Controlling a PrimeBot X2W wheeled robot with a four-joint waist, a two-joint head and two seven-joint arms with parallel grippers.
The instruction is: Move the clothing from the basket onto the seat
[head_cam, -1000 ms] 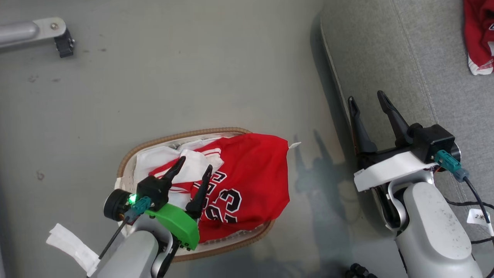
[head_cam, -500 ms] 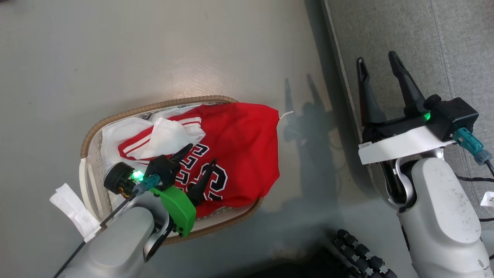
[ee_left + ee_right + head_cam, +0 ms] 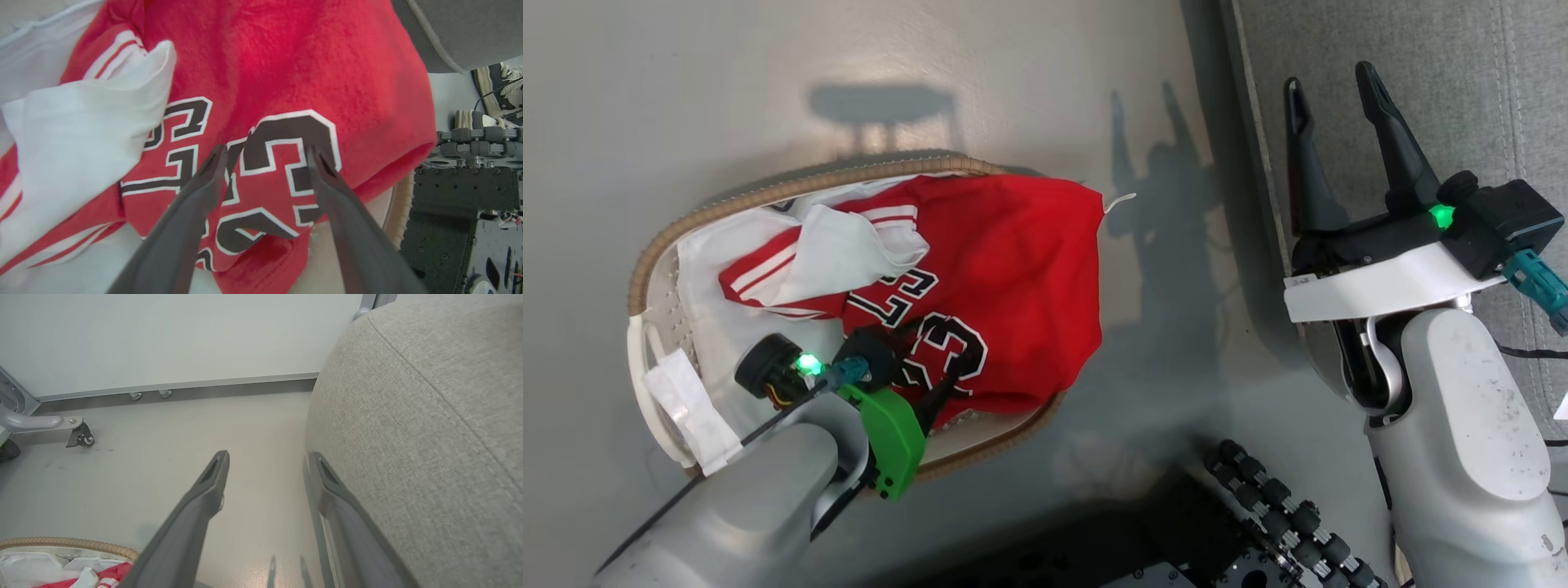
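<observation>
The clothing, a red jersey [image 3: 1021, 261] with black-and-white numerals, lies heaped in the basket [image 3: 805, 184] on the floor and hangs over its right rim. My left gripper [image 3: 923, 359] is open and low over the jersey. In the left wrist view the left gripper [image 3: 266, 149] has both tips down at the numerals on the jersey [image 3: 265, 61], the jaws apart with cloth between them. A white liner sheet [image 3: 81, 122] folds over the jersey's striped edge. My right gripper [image 3: 1327, 77] is open and empty beside the edge of the grey seat [image 3: 1462, 82].
My base with black rollers [image 3: 1282, 506] sits just right of the basket. The right wrist view has the right gripper [image 3: 268, 455] over bare floor, the seat [image 3: 429, 416] close on its right, a wall behind, and a metal leg with a caster [image 3: 79, 437] far left. A shoe [image 3: 496, 92] stands beyond the base.
The head camera has tilted down and shifted. My left gripper has sunk lower onto the jersey's numerals, still open. The right gripper stays open by the seat's edge.
</observation>
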